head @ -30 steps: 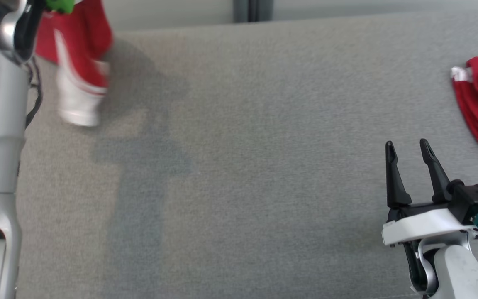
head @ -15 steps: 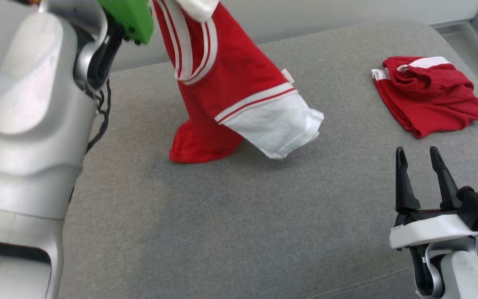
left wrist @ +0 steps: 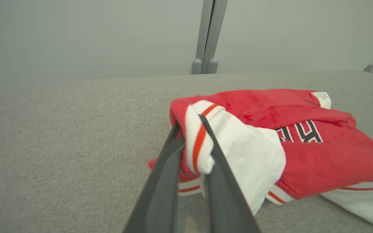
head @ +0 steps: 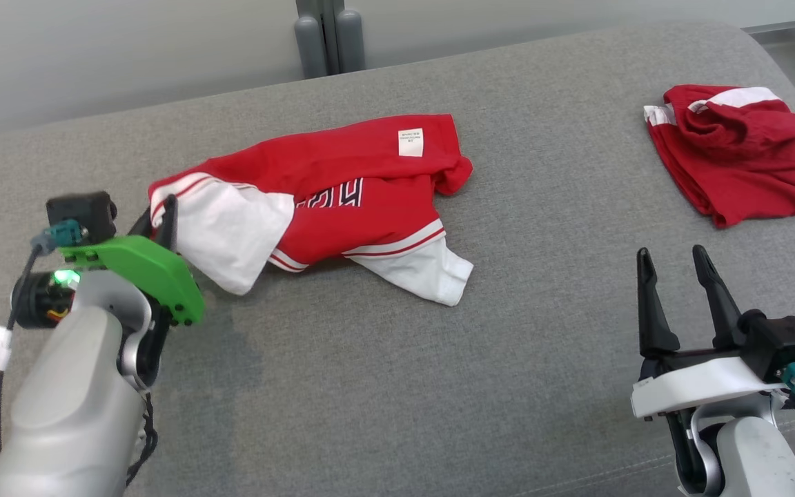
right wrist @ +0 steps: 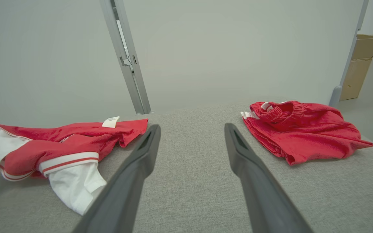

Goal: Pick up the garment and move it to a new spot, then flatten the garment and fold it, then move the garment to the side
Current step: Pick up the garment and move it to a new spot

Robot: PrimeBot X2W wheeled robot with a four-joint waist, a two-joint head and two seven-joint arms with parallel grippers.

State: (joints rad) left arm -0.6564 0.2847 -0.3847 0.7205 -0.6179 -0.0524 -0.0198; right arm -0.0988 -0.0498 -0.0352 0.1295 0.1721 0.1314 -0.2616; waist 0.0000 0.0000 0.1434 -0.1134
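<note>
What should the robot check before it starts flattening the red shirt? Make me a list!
1. Left gripper pinching the red shirt: ok.
2. Right gripper open and holding nothing: ok.
3. Shirt resting on the grey cushion: ok.
4. Shirt lying flat: not ok, it is bunched, with a white sleeve folded over.
5. Other red garment apart from the shirt: ok.

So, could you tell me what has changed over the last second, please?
The red and white jersey, which hung lifted from the left gripper, has been lowered and now lies crumpled on the grey cushion, the gripper still pinching its striped trim. The right gripper stayed open; the red shorts stayed put.
</note>
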